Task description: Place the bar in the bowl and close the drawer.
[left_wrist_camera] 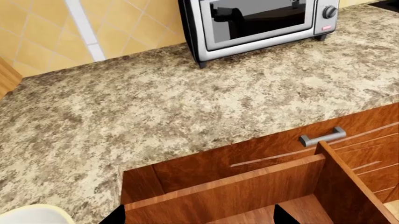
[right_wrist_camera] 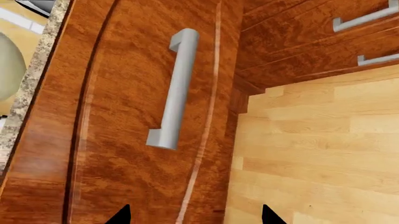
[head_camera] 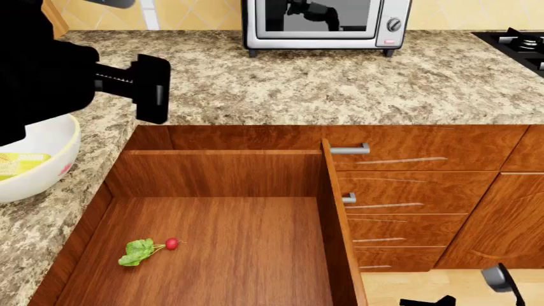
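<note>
bar in bowl: done | drawer: open, left to shut | left fingers: spread, empty | right fingers: spread, empty, facing drawer handle

Open drawer floor bare except radish.

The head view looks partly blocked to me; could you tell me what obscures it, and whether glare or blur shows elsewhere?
Head view: the black left arm hides part of the bowl. Left wrist view: the toaster oven glass shows a dark reflection. Right wrist view: sharp, evenly lit drawer front.
</note>
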Motion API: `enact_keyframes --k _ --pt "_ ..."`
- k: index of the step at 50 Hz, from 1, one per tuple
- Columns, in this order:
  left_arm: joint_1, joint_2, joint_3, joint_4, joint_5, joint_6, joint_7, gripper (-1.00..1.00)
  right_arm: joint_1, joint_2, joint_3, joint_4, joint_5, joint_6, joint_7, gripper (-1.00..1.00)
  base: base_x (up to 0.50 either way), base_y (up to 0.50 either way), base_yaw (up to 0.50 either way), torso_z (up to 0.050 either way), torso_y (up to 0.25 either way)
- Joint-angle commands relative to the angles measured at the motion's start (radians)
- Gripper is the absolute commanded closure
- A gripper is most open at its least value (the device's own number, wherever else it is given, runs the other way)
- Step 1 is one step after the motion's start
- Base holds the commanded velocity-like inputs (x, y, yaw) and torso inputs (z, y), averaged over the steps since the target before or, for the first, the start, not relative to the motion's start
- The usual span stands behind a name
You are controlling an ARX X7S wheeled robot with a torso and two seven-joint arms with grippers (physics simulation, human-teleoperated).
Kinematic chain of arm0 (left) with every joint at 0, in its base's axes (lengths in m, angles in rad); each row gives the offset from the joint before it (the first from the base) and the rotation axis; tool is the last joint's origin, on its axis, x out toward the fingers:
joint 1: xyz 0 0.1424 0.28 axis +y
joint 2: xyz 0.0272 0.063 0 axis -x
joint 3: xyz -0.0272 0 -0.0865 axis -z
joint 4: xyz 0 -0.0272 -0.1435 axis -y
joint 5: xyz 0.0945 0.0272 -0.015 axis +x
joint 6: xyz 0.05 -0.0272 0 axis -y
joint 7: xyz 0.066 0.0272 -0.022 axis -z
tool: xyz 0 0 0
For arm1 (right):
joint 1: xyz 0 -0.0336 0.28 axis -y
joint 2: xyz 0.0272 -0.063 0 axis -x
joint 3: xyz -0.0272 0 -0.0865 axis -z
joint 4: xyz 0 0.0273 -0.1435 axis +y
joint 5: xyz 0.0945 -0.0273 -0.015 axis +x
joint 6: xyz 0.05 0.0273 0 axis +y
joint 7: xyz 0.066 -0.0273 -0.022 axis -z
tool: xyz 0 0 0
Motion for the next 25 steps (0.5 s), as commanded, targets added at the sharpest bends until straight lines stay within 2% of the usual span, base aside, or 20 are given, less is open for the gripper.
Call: enact_keyframes --k 1,17,25 --pt "0.0 0.003 0.007 0.001 0.001 0.003 0.002 -1.0 -0.024 -0.087 -0.026 0.071 -0.066 0.004 -0.13 -1.0 0.0 0.0 0.0 0.0 0.0" --pt "0.003 0.003 0.013 0.003 0.012 0.006 0.014 -1.0 -0.031 -0.238 -0.044 0.187 -0.138 0.012 -0.273 -1.0 0.0 0.0 0.0 0.0 0.0" --pt "0.005 0.006 0.019 0.003 0.017 0.007 0.018 -1.0 -0.02 -0.28 -0.029 0.213 -0.116 0.033 -0.277 -1.0 0.0 0.0 0.0 0.0 0.0"
